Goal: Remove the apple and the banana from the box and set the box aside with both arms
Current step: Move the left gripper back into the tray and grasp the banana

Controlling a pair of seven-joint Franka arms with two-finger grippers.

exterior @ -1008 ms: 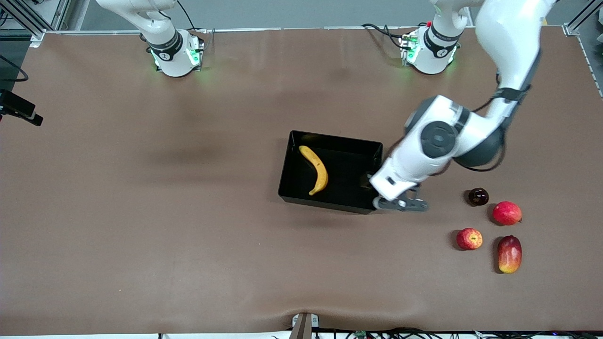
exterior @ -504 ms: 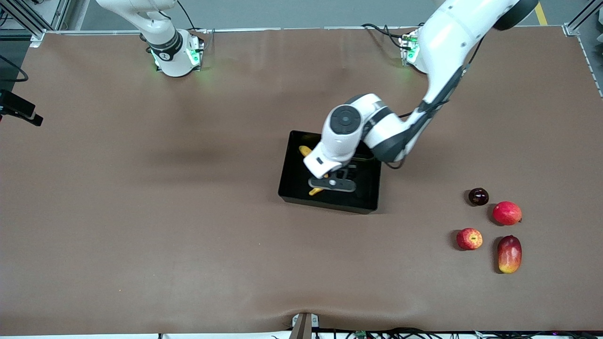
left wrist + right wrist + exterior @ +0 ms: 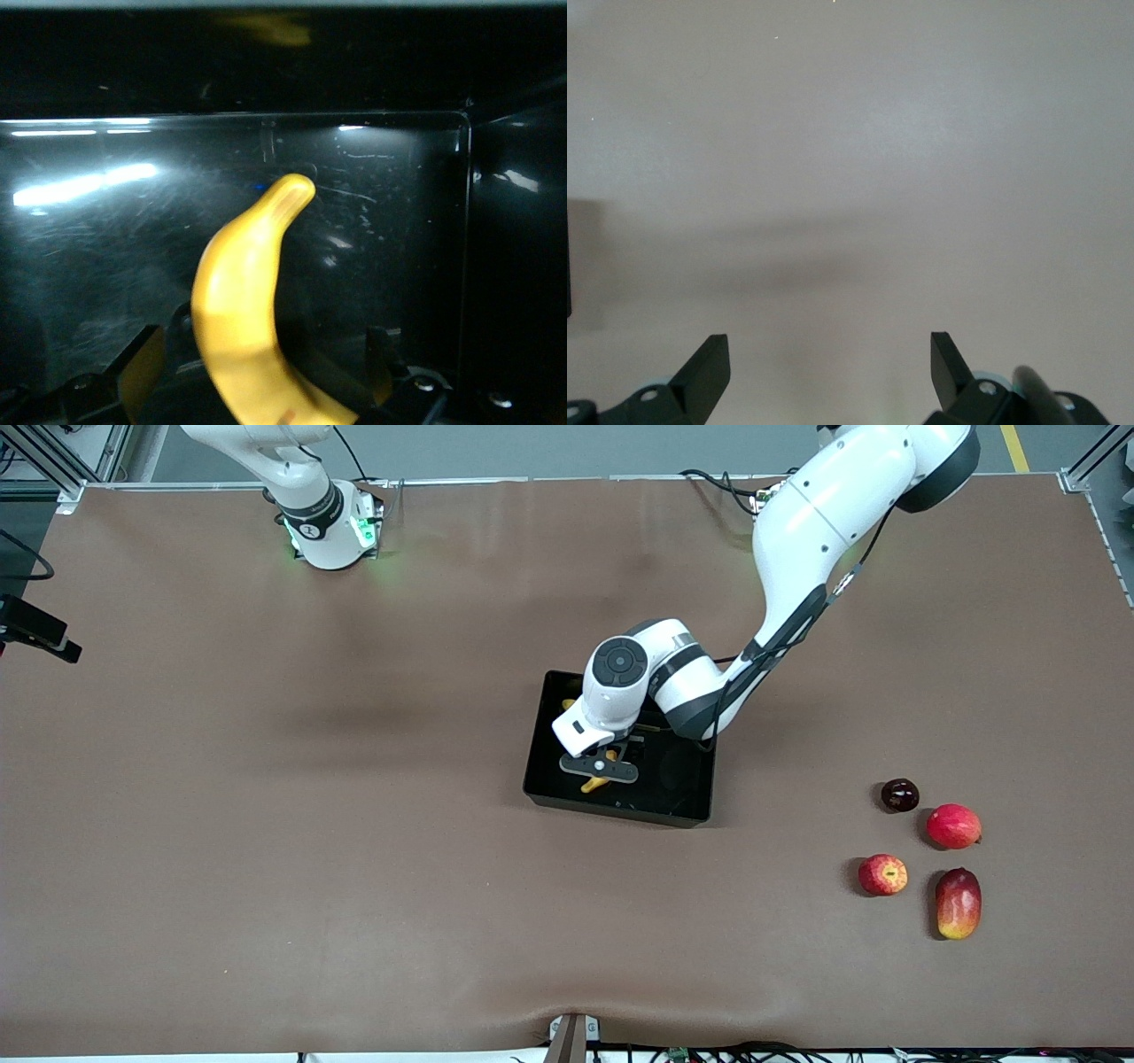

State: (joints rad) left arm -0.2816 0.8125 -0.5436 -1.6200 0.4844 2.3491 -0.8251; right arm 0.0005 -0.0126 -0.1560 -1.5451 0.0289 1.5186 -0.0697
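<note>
The table (image 3: 266,824) is covered by a matte brown sheet with soft wrinkles, metal framing at its corners. Mid-table sits the box (image 3: 682,797), black glossy plastic, low-walled, its floor scuffed. The left gripper (image 3: 599,768) hangs inside it, fingers spread wide on either side of the banana (image 3: 239,310), smooth, curved and yellow, which the arm mostly hides from the front. The right gripper (image 3: 828,363) waits spread and empty over bare table. Toward the left arm's end lie a mango (image 3: 958,903), a pinkish fruit (image 3: 952,825), the streaked apple (image 3: 882,874) and a small dark fruit (image 3: 899,794).
</note>
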